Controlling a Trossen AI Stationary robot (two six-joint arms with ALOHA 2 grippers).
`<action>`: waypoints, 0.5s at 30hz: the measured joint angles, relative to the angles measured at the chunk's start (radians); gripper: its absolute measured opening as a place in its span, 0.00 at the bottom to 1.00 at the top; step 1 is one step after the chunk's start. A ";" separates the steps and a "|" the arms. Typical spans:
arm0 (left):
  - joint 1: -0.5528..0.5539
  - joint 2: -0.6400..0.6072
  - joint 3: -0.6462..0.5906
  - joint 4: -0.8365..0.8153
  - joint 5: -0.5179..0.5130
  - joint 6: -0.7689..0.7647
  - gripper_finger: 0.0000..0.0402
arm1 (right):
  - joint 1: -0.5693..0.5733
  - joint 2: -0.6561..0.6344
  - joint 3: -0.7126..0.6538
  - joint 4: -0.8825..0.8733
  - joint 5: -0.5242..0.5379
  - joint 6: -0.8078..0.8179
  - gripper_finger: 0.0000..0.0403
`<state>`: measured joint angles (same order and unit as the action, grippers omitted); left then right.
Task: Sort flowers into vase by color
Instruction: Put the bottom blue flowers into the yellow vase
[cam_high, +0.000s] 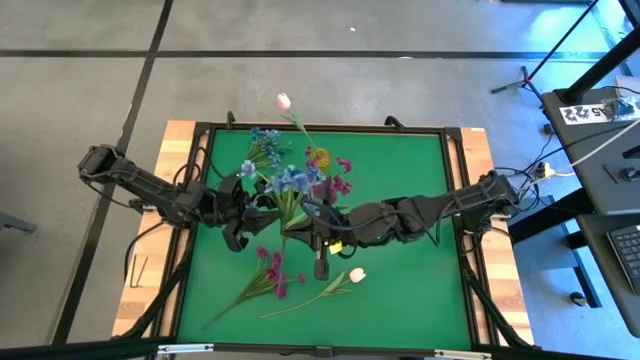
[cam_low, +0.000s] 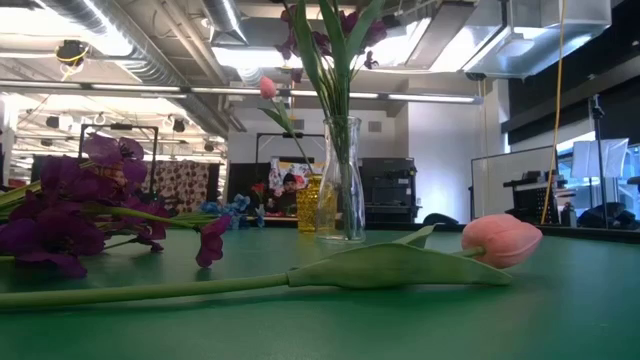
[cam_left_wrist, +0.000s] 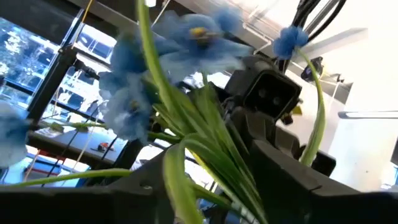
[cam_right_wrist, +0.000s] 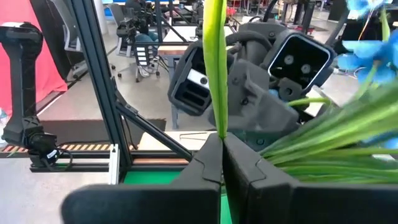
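At desk center, right gripper (cam_right_wrist: 222, 163) is pinching a green stem (cam_right_wrist: 214, 68); left gripper (cam_left_wrist: 205, 186) (jaws apart) is straddling blue flowers (cam_left_wrist: 134, 87). No readable writing. Only low view is showing glass vase (cam_low: 342, 180).

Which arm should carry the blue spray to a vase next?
Probably the left. The right gripper is shut on a green stem of the blue clustered flower spray, while the left gripper beside it is closing. The clear glass vase stands nearby.

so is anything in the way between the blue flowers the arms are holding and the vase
Nothing solid shows. The blue spray hangs between the left gripper and right gripper, beside the clear vase, which already holds magenta stems that crowd its mouth.
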<state>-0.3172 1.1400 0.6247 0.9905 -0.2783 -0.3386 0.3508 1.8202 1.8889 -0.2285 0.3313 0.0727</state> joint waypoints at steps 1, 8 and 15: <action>0.000 0.000 0.000 -0.007 0.000 0.000 0.41 | 0.000 0.000 0.000 0.000 0.001 0.000 0.01; 0.000 0.000 0.000 -0.018 0.000 0.005 0.10 | 0.000 0.000 0.000 -0.001 0.015 0.000 0.01; -0.002 -0.001 0.000 -0.017 0.008 0.011 0.01 | 0.002 0.000 0.000 -0.019 0.016 0.002 0.01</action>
<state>-0.3195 1.1393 0.6247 0.9737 -0.2703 -0.3272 0.3527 1.8198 1.8889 -0.2474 0.3471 0.0747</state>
